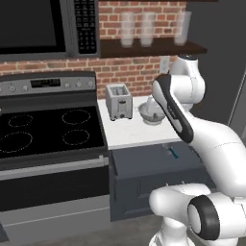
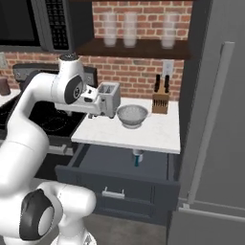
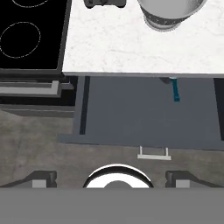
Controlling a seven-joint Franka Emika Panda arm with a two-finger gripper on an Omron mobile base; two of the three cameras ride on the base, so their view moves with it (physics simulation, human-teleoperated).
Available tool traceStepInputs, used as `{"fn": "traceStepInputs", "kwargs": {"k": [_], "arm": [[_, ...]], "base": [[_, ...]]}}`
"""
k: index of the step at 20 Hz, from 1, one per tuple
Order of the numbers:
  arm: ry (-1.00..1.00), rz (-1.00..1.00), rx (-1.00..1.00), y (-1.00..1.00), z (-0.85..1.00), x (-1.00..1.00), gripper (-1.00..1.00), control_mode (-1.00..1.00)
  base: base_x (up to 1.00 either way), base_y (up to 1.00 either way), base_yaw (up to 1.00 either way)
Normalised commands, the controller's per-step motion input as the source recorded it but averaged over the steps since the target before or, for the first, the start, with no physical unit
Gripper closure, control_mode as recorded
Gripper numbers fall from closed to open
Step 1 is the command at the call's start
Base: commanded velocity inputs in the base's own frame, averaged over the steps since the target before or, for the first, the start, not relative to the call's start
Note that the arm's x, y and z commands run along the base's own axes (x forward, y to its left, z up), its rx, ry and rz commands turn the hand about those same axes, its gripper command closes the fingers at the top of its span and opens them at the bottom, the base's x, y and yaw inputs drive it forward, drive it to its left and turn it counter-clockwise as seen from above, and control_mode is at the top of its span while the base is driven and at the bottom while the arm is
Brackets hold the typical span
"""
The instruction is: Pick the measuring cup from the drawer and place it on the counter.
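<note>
**Cup in drawer, gripper open above**

My gripper [image 3: 112, 180] hangs with its jaws wide apart and nothing in them, above the open drawer [image 3: 131, 118]. The measuring cup [image 3: 175, 89] lies inside the drawer at its back, bowl tucked under the tabletop [image 3: 127, 48] edge, handle pointing toward the drawer front. On the tabletop above the drawer: steel colander [image 2: 132, 115] and toaster [image 1: 118, 101].
</note>
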Motion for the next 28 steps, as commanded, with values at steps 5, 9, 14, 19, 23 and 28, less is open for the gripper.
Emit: {"fn": "traceStepInputs", "kwargs": {"k": [5,9,14,19,23,28], "arm": [[0.00,0.00,0.00,0.00,0.00,0.00,-1.00,1.00],[0.00,0.00,0.00,0.00,0.00,0.00,-1.00,1.00],[0.00,0.00,0.00,0.00,0.00,0.00,-1.00,1.00],[0.00,0.00,0.00,0.00,0.00,0.00,-1.00,1.00],[0.00,0.00,0.00,0.00,0.00,0.00,-1.00,1.00],[0.00,0.00,0.00,0.00,0.00,0.00,-1.00,1.00]], "base": [[0.14,-0.47,0.00],[0.27,-0.27,0.00],[0.04,-0.10,0.00],[0.00,0.00,0.00],[0.00,0.00,0.00],[0.00,0.00,0.00]]}}
